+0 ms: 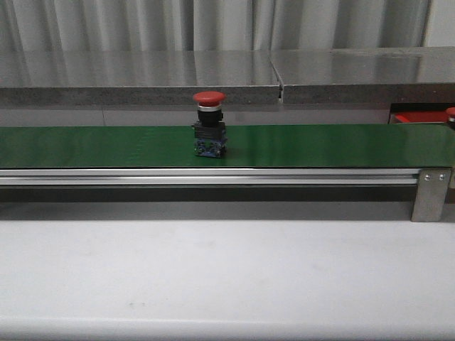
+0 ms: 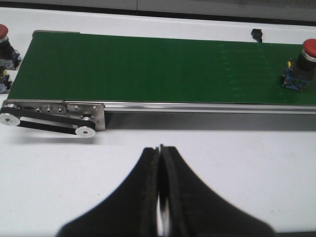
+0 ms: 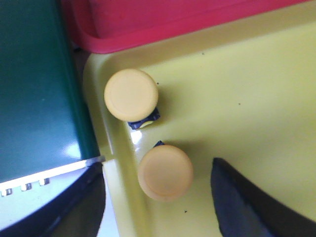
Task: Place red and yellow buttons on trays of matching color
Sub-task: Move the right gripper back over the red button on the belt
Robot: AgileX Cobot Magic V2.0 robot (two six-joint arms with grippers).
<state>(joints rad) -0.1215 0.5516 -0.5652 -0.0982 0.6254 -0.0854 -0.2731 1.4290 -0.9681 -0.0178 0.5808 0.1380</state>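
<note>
A red button (image 1: 208, 124) with a bright cap on a dark and blue body stands upright mid-way along the green belt (image 1: 320, 145). The same red button (image 2: 301, 66) shows in the left wrist view, far from my left gripper (image 2: 161, 148), which is shut and empty over the white table. My right gripper (image 3: 158, 190) is open above the yellow tray (image 3: 247, 108). It straddles one yellow button (image 3: 165, 172) without touching it. A second yellow button (image 3: 131, 95) stands beside it near the tray's rim. The red tray (image 3: 163, 19) adjoins the yellow one.
A steel counter (image 1: 142, 71) runs behind the belt. The belt's end bracket (image 1: 430, 192) and drive pulley (image 2: 54, 116) stick out. Two more red-capped buttons (image 2: 4, 34) sit past the belt's end. The red tray's edge (image 1: 419, 118) shows far right.
</note>
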